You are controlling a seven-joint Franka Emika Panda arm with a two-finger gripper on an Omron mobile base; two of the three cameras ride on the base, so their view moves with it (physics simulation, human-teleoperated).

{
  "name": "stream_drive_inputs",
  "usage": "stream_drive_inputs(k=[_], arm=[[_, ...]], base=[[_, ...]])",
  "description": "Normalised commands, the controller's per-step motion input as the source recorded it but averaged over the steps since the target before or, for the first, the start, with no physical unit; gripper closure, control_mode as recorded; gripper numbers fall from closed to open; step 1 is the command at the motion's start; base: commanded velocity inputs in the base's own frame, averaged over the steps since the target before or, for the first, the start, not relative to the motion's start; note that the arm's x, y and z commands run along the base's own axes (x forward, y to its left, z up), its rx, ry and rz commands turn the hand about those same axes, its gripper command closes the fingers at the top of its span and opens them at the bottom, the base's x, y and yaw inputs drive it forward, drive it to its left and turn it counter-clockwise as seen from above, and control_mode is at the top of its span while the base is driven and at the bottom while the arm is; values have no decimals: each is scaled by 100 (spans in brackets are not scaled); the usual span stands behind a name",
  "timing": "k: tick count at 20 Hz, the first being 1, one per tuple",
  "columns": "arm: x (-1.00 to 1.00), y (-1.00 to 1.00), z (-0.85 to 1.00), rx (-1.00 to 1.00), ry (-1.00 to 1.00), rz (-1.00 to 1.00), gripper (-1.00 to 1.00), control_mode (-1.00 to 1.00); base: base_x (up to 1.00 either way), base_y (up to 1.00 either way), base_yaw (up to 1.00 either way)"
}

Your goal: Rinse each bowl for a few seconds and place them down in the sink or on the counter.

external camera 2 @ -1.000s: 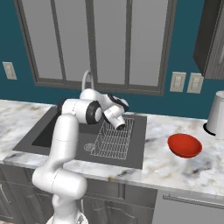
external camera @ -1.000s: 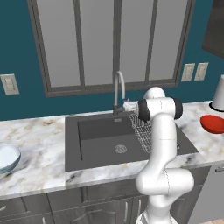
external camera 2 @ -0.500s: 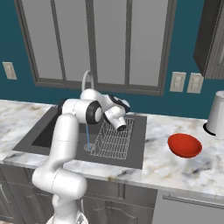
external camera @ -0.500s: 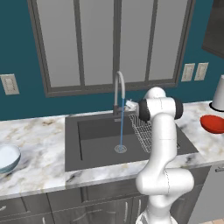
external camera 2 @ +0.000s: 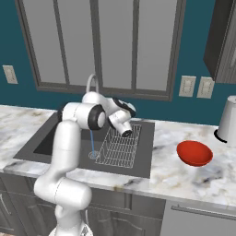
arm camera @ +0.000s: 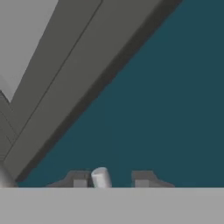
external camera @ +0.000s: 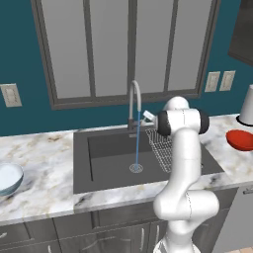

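the desk (external camera: 44, 168) is white marble and runs to both sides of the jaws (arm camera: 110, 179). the dark sink (external camera: 106, 158) sits just below the jaws, with a wire rack (external camera 2: 120, 146) in it. the tall tap (external camera: 135, 99) is right by the jaws, and a thin stream of water (external camera: 137, 146) runs down to the drain. the red bowl (external camera 2: 195, 153) is far off to the right on the desk. the blue-grey bowl (external camera: 9, 179) is far off to the left on the desk. the jaws are a little apart, with a small white tap handle (arm camera: 101, 177) between them.
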Motion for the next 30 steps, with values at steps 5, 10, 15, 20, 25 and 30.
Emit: stream_drive_inputs(k=[5,10,15,20,25,30], arm=[[-19,-33,44,9,8,-2,-100,-100],[-25,-19,49,5,5,-1,-100,-100],[-36,0,57,0,11,-4,-100,-100],[-43,-5,65,0,12,-8,-100,-100],[-38,-3,71,0,14,-6,-100,-100],[-44,0,52,-2,14,-5,-100,-100]], base=[[0,0,0],[0,0,0],[0,0,0],[0,0,0],[0,0,0],[0,0,0]])
